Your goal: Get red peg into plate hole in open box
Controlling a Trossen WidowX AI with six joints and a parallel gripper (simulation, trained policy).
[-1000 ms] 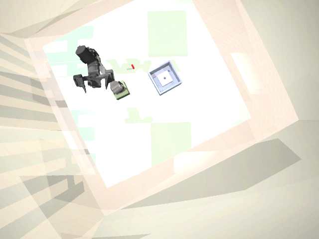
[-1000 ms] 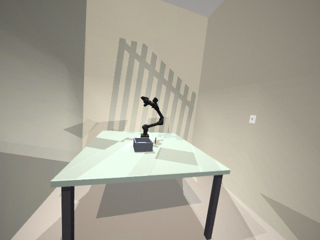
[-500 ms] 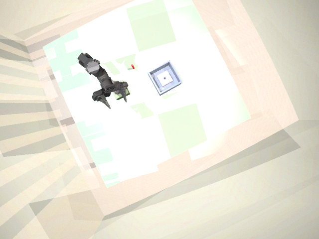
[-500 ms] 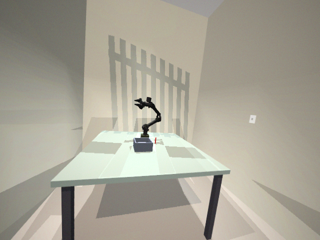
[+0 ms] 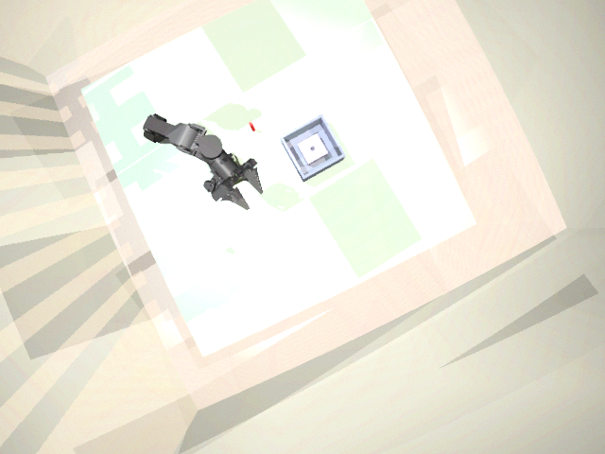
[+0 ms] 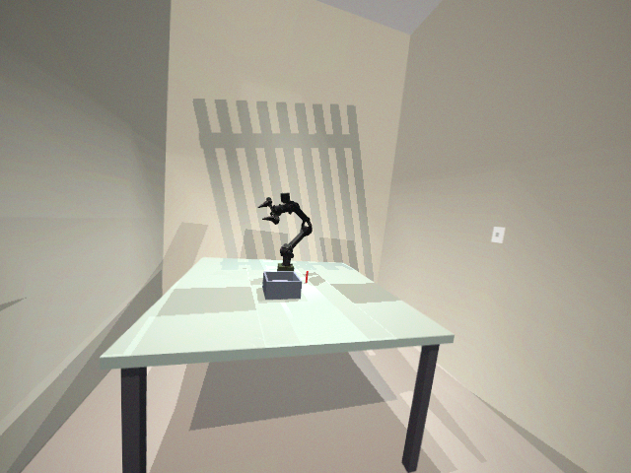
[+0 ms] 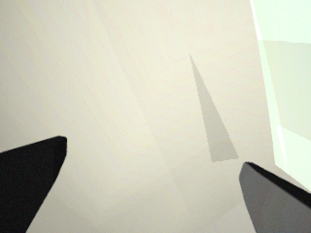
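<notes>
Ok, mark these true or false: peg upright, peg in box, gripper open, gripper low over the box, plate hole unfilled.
1. The red peg stands upright. True.
2. The peg is inside the open box. False: it stands on the table beside it.
3. The gripper is open. True.
4. The gripper is low over the box. False: it is raised high, off to one side.
5. The plate's hole has no peg in it. True.

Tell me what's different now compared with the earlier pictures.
The arm has swung its open gripper across the table, nearer the side where the box sits. Nothing was taken hold of. The red peg still stands beside the box, which hasn't moved.
</notes>
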